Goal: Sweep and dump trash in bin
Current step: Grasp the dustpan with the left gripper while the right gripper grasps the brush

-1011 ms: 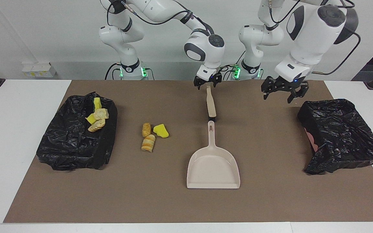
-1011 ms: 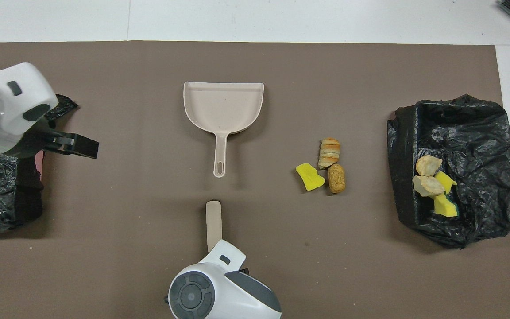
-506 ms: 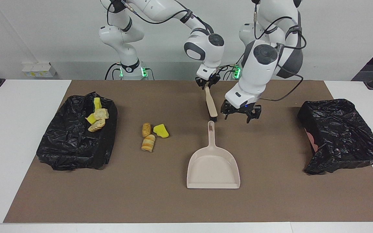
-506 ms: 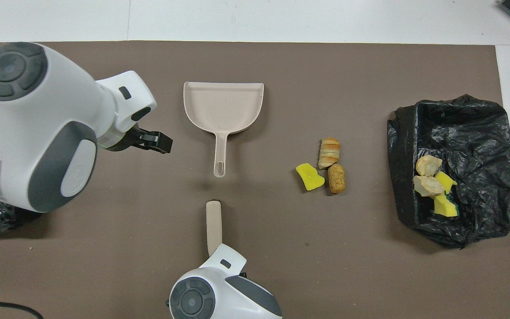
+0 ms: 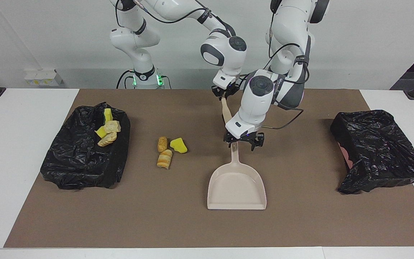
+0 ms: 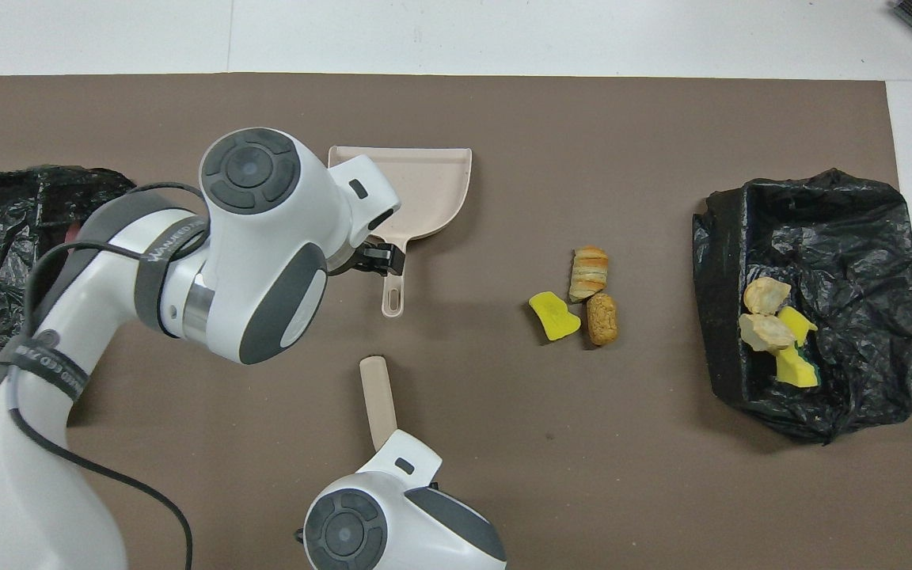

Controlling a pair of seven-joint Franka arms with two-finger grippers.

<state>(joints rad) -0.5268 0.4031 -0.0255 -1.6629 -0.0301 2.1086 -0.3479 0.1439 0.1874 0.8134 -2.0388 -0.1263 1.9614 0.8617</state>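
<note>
Brown mat point(image 5: 300, 223): left gripper point(image 5: 243, 141) over dustpan point(image 5: 236, 187) handle.

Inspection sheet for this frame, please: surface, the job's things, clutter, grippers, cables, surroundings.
Surface: brown mat on a white table.
Job's things: beige dustpan flat on the mat; three loose trash pieces beside it toward the right arm's end; four more in the bin there.
Clutter: second black bag at the left arm's end.
Grippers: right gripper shut on the brush handle; left gripper open over the dustpan's handle.
Cables: black cable looped along the left arm.
Surroundings: white wall, small white box.
</note>
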